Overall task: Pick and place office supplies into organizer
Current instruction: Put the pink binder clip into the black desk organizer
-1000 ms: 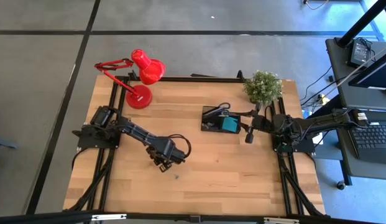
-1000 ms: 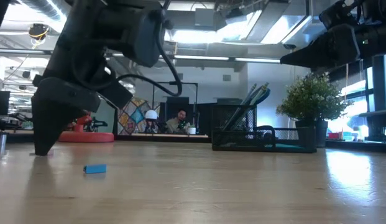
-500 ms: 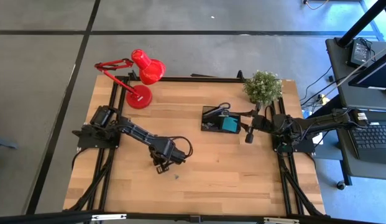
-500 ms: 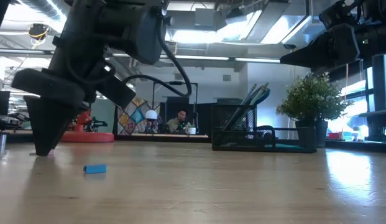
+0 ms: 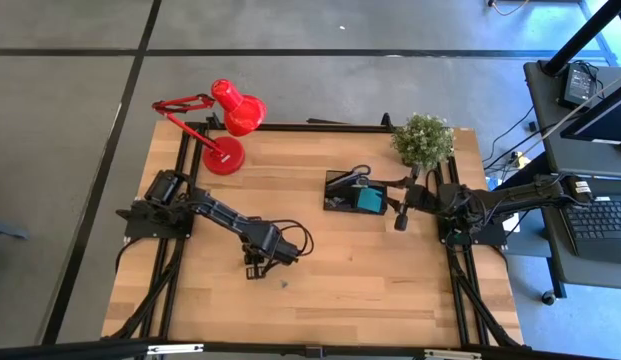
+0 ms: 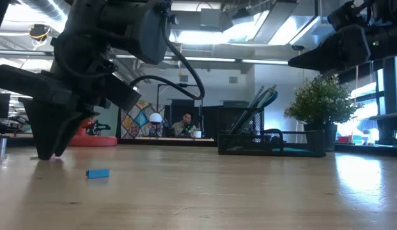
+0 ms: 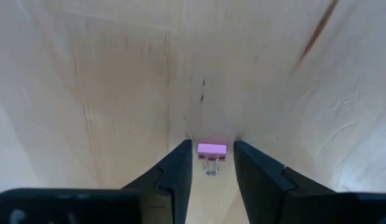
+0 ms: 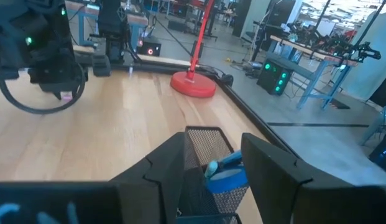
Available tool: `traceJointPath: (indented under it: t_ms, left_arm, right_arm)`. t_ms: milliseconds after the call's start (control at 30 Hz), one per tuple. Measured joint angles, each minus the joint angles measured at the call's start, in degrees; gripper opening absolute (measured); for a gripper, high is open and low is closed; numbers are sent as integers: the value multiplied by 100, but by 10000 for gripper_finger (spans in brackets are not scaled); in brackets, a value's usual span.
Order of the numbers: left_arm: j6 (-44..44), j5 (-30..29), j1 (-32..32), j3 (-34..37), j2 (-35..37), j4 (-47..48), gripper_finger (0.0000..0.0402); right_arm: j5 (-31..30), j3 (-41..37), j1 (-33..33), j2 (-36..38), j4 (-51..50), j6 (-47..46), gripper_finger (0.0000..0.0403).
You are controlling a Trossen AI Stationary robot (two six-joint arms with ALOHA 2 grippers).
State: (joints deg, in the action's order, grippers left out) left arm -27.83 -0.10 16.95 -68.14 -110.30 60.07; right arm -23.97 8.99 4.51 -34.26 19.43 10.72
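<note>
Low view puts a small blue block-shaped bit [image 6: 98, 173] nearest, lying alone on the pale wooden bench [image 6: 249, 191]. Just beyond it and to the left, the left gripper [image 6: 50, 144] points down with its tips at the bench surface. Its wrist view shows why: a tiny pink binder clip with wire handles [image 7: 211, 151] lies flat on the wood between the two dark fingers [image 7: 175, 171], which stand apart on either side of it, so the jaws are open and not yet touching the clip. From above, this gripper [image 5: 254, 268] sits near the middle of the bench, left of centre, with the blue bit [image 5: 284, 283] just to its right.

The step in hand looks like the grasp of the pink clip. The next move calls for closing squarely on something very small and low, and a slight misalignment could push it away instead of pinching it. It then has to be carried far and right to the organizer.

Farther back and to the right stands the black mesh desk organizer [image 5: 350, 192], already holding blue-handled scissors [image 8: 227, 172] and slanted pens [image 6: 262, 102]. The right gripper [image 5: 399, 216] waits just right of it, jaws open and empty. A small potted green plant [image 5: 423, 140] and a red desk lamp [image 5: 225, 125] stand along the far edge.
</note>
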Motion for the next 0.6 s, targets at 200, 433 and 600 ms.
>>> traceJointPath:
  t_ms: [200, 433, 600]
  left_arm:
    - [2, 9, 0, 0, -2, -15, 112]
    - [3, 80, 2, 2, -4, -54, 111]
    - [-72, 27, 100, 2, -4, -72, 111]
  right_arm:
    - [2, 0, 0, -4, -280, -5, 162]
    - [2, 0, 0, -4, -526, -13, 162]
    - [2, 0, 0, -4, -570, 8, 162]
